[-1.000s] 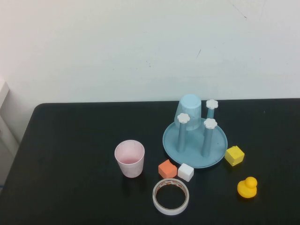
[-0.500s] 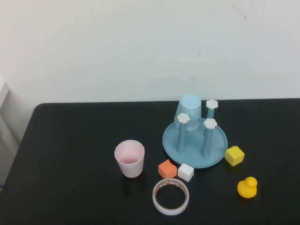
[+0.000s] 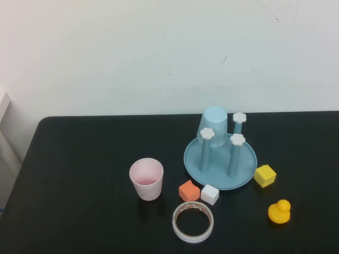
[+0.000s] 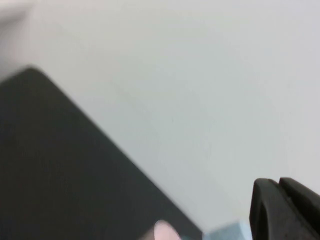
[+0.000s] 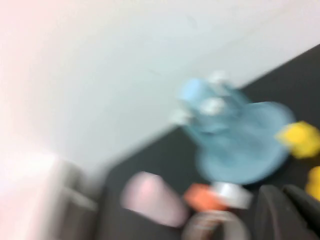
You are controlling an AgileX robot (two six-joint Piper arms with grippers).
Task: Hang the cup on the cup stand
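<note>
pale pink plastic, thin-walled and handleless, the tapered cup [image 3: 146, 179] stands upright, mouth up, on the black table [image 3: 79, 159]. it looks very light and a bit springy, smooth enough to slip, so a gentle pinch across the rim or upper wall would probably suit it best; squeeze hard and it may flex or pop out.

it sits just left of the light blue round dish cup stand [image 3: 220, 157] with its upright blue pegs and white flower caps. a light blue plastic cup [image 3: 214, 124] already hangs upside down on the rear peg. a small orange cube [image 3: 188, 190] and white cube [image 3: 210, 194] lie between pink cup and stand, and a tape roll [image 3: 193, 221] lies nearer the robot.

neither arm shows from above. the left gripper [image 4: 285, 210] and right gripper [image 5: 287, 212] each appear only as a dark edge in their own wrist cameras, both well apart from the cup and holding nothing visible; how wide they stand i cannot tell.
</note>
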